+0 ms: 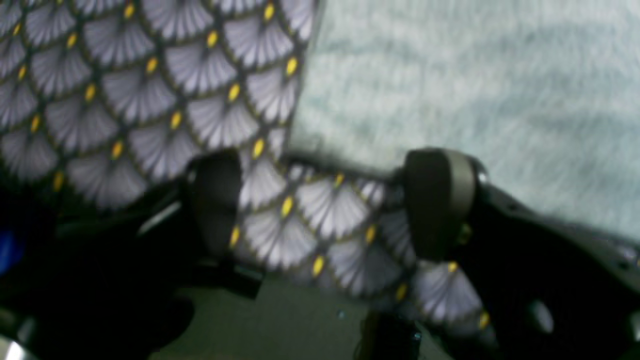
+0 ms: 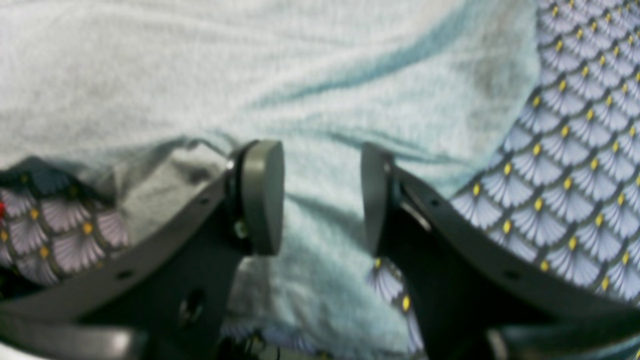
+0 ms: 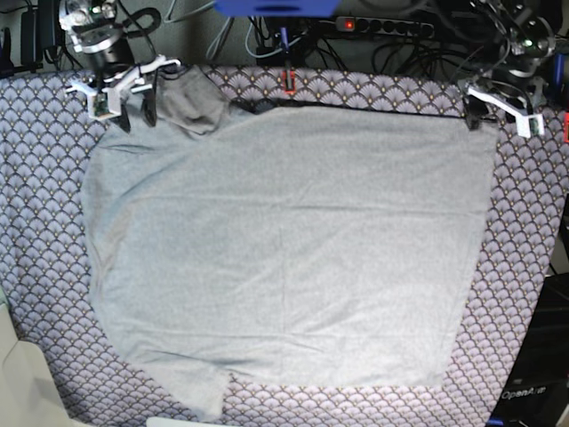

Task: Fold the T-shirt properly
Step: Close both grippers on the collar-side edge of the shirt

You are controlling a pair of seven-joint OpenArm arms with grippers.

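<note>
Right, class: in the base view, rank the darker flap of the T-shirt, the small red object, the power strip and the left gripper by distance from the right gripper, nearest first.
Measured from the right gripper:
1. darker flap of the T-shirt, right beside it.
2. small red object, mid far table edge.
3. power strip, behind the table.
4. left gripper, opposite far corner.

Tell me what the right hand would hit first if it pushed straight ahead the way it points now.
Probably the light heather-grey cotton T-shirt: in the right wrist view the open right hand has shirt fabric between and beyond its fingers. Depth is unclear, so it may be touching already. The purple fan-patterned tablecloth lies off to one side.
</note>
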